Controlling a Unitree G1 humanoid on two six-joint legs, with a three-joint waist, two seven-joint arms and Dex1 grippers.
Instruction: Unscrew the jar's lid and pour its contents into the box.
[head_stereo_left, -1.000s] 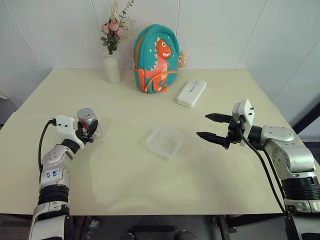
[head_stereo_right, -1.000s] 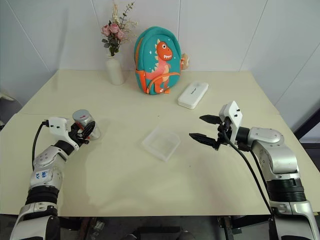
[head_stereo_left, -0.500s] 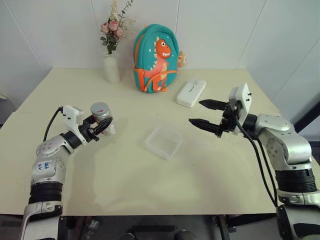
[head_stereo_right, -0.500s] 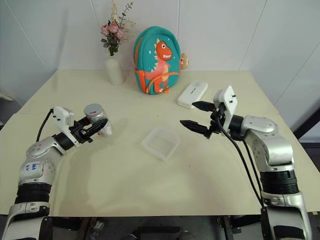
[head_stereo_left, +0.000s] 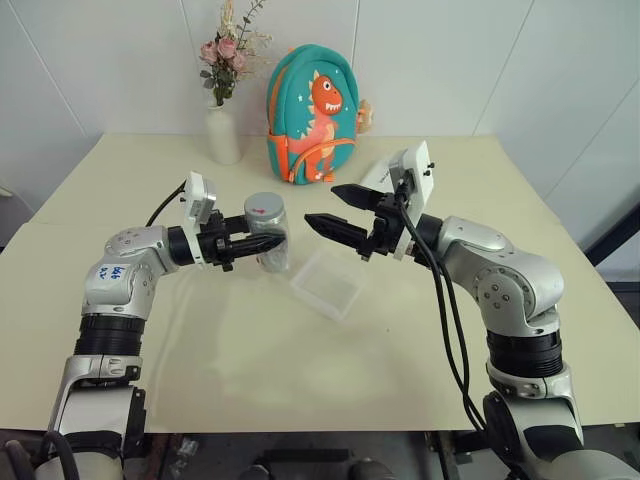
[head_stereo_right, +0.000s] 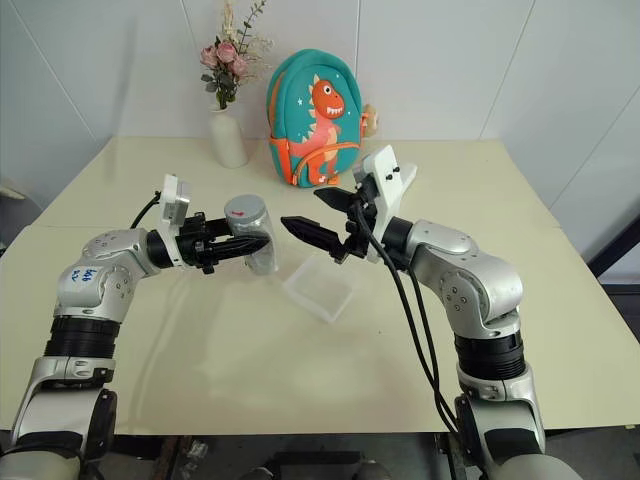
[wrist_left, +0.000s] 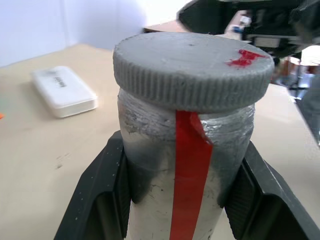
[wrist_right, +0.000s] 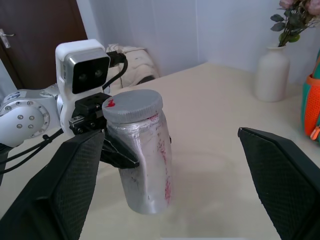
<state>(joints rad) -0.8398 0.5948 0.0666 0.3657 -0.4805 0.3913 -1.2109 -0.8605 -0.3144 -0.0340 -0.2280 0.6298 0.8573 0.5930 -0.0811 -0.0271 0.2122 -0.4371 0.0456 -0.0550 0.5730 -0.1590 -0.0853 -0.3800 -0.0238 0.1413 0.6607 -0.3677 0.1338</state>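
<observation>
My left gripper (head_stereo_left: 270, 243) is shut on the jar (head_stereo_left: 268, 236), a small silvery cylinder with a red strip, and holds it upright above the table. The grey ribbed lid (head_stereo_left: 263, 206) sits closed on top, with a red mark on it (wrist_left: 192, 70). Black fingers (wrist_left: 107, 185) clamp the jar's body from both sides. The contents are hidden inside the jar. My right gripper (head_stereo_left: 320, 205) is open, pointing at the jar from its right with a small gap between them. The clear shallow box (head_stereo_left: 327, 283) lies on the table below and right of the jar.
A white vase (head_stereo_left: 223, 135) with flowers and a teal dinosaur backpack (head_stereo_left: 312, 118) stand at the back of the cream table (head_stereo_left: 300, 370). A white oblong case (wrist_left: 64, 91) lies behind my right gripper.
My left gripper has lifted the jar and swung it right toward the table's middle, now pointing right. My right gripper has moved left and up toward the jar, staying open.
</observation>
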